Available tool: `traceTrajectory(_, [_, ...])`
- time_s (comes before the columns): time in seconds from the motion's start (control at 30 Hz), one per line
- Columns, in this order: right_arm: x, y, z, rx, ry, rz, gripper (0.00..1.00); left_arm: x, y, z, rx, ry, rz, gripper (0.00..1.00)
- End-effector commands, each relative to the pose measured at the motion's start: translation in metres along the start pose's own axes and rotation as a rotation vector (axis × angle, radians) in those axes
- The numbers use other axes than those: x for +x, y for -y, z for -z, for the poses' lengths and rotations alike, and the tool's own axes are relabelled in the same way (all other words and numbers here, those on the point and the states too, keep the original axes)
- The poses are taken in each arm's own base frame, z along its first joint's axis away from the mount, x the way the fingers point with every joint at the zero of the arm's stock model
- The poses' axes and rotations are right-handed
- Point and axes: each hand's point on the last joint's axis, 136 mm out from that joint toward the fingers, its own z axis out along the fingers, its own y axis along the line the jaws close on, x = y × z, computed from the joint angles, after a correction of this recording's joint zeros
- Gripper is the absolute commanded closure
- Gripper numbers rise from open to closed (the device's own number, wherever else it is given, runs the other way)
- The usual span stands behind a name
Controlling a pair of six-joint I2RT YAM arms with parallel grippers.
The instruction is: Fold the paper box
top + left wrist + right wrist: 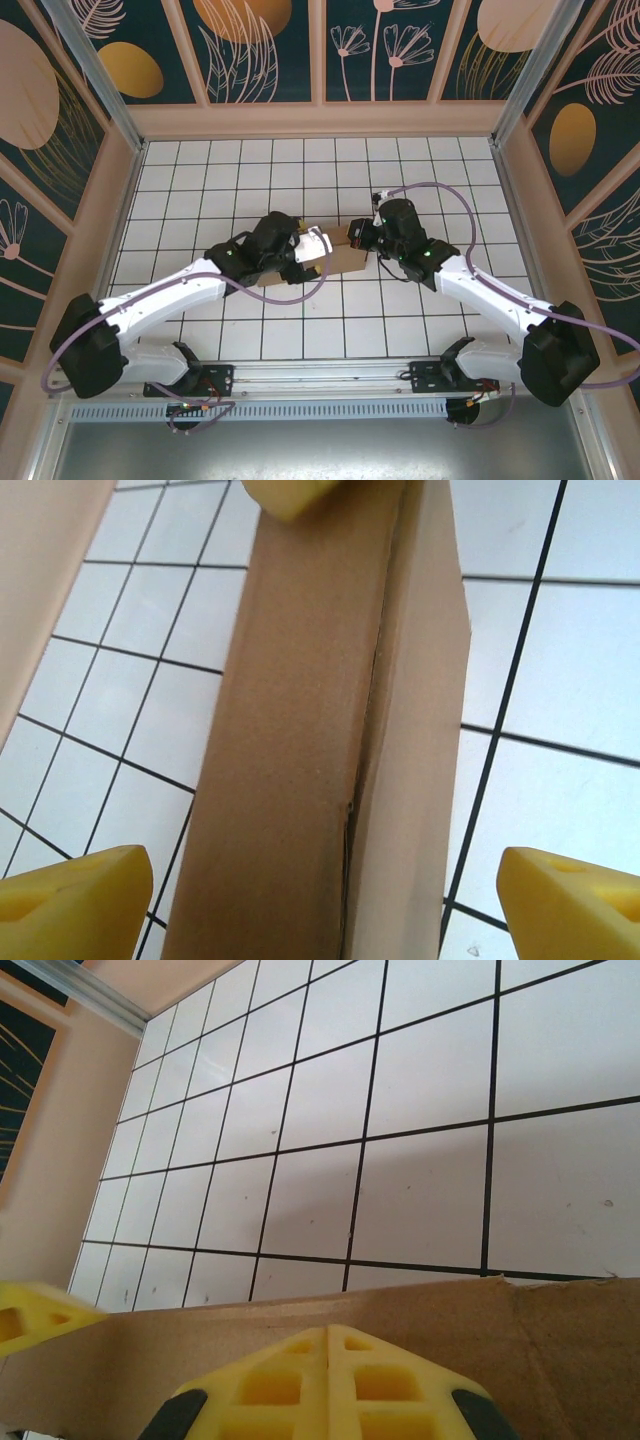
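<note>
Paper box [345, 262] sits mid-table on the white tiled table [250, 170]. It is plain brown and partly folded into a long narrow shape, with a seam running along it in the left wrist view. Left gripper [308, 250] is over the middle of the box, jaws wide, yellow fingertips [75, 900] either side of the box, touching and holding nothing. Right gripper [356, 238] is at the box's 2 o'clock, fingers [290, 1385] closed flat together at the cardboard edge; can't tell if a wall is pinched between them. Step looks like squeezing the side walls in to close the seam. To do it well: pin that end with the right, close the left squarely across both walls, and squeeze slowly so the card bends on the crease. No brand, label or print readable on the box. Wall panels have flower patterns, no text.
</note>
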Motion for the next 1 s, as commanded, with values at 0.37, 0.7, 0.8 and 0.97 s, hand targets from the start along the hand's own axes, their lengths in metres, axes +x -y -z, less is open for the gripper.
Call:
traceTrajectory(0.37, [0.026,0.035,0.009,0.178,-0.006,-0.071,1.0,-0.044,-0.04,0.068,-0.141,0.29,0.433,0.1])
traceTrajectory(0.7, [0.036,0.032,0.009,0.191,-0.001,-0.069,1.0,0.001,-0.063,0.073,-0.192,0.159,1.107,0.57])
traceTrajectory(0.8, [0.039,0.034,0.006,0.201,-0.009,-0.063,1.0,0.011,-0.057,0.068,-0.144,0.183,1.258,0.78])
traceTrajectory(0.97, [0.038,0.034,0.001,0.212,-0.02,-0.045,1.0,0.031,-0.053,0.053,-0.108,0.181,1.37,0.94])
